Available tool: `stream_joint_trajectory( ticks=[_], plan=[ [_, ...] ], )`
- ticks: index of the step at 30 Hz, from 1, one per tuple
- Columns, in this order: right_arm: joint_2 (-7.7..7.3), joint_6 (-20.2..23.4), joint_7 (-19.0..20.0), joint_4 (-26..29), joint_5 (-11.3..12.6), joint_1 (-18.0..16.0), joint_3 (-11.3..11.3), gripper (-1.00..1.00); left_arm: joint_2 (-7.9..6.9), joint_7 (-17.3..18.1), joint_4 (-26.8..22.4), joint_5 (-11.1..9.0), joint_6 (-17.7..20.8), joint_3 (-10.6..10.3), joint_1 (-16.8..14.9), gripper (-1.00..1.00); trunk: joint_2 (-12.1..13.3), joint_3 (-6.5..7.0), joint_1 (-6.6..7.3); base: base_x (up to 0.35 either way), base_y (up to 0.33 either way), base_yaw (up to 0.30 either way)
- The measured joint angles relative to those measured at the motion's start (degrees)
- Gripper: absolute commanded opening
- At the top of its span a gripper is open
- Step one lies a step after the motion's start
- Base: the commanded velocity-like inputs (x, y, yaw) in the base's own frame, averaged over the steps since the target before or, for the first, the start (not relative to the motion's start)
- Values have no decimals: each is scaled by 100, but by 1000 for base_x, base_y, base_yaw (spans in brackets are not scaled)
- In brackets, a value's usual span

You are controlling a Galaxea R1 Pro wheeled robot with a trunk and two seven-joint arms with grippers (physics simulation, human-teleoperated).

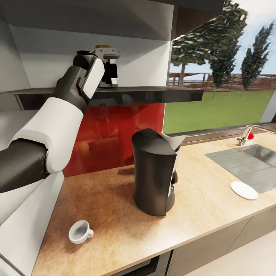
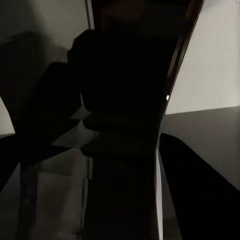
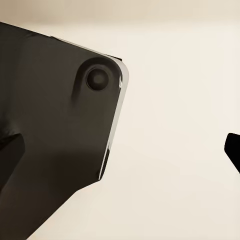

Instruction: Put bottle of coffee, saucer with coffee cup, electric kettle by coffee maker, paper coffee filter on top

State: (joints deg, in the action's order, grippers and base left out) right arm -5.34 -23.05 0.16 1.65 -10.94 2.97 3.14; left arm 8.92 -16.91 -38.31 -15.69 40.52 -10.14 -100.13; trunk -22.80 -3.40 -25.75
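Note:
My left arm reaches up to the black kitchen shelf (image 1: 161, 93), and my left gripper (image 1: 110, 73) is at the bottle of coffee (image 1: 104, 48). Only the bottle's golden-tan cap shows above the wrist. In the left wrist view the dark bottle (image 2: 125, 100) stands very close between the jaws, too dark to judge contact. The black coffee maker (image 1: 153, 172) stands on the kitchen countertop (image 1: 207, 207), with a white paper coffee filter (image 1: 171, 141) poking up at its top. The coffee cup (image 1: 79, 232) sits near the front edge and the saucer (image 1: 243, 190) far right. My right gripper (image 3: 120, 150) is open. The electric kettle is out of view.
A steel sink (image 1: 249, 161) with a faucet (image 1: 245, 136) lies just behind the saucer. The red backsplash (image 1: 115, 130) runs behind the coffee maker, under the shelf. A white wall panel (image 1: 23, 214) borders the counter at the left. A dark robot part (image 3: 55, 130) sits near the right gripper.

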Motion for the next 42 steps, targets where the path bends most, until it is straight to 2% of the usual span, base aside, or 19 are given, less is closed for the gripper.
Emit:
stream_joint_trajectory(
  ticks=[7, 15, 21, 31, 42],
  plan=[
    [0, 0, 0, 0, 0, 0, 0, 100, 0, 15, -502, 4, 24, -6, 78, -100, -1, 0, 0, 0, 0, 0],
    [10, -1, 7, 11, -10, 0, 27, 100, 13, 16, -848, 27, 102, -15, 105, -100, -2, 1, 1, 0, -64, 0],
    [26, -2, 8, 116, -14, 0, 32, 100, 14, 9, -860, -9, 98, -214, 111, -100, 1, 0, 0, 0, -258, 0],
    [27, -2, 8, 133, 2, 0, 20, 100, 21, 7, -861, -7, 100, -246, 124, -100, 1, 0, 0, 0, -271, -16],
    [26, -1, 8, 132, 9, 1, 10, 100, 15, 7, -851, -1, 100, -246, 125, -100, 1, 0, 1, 34, -271, -244]
  ],
)
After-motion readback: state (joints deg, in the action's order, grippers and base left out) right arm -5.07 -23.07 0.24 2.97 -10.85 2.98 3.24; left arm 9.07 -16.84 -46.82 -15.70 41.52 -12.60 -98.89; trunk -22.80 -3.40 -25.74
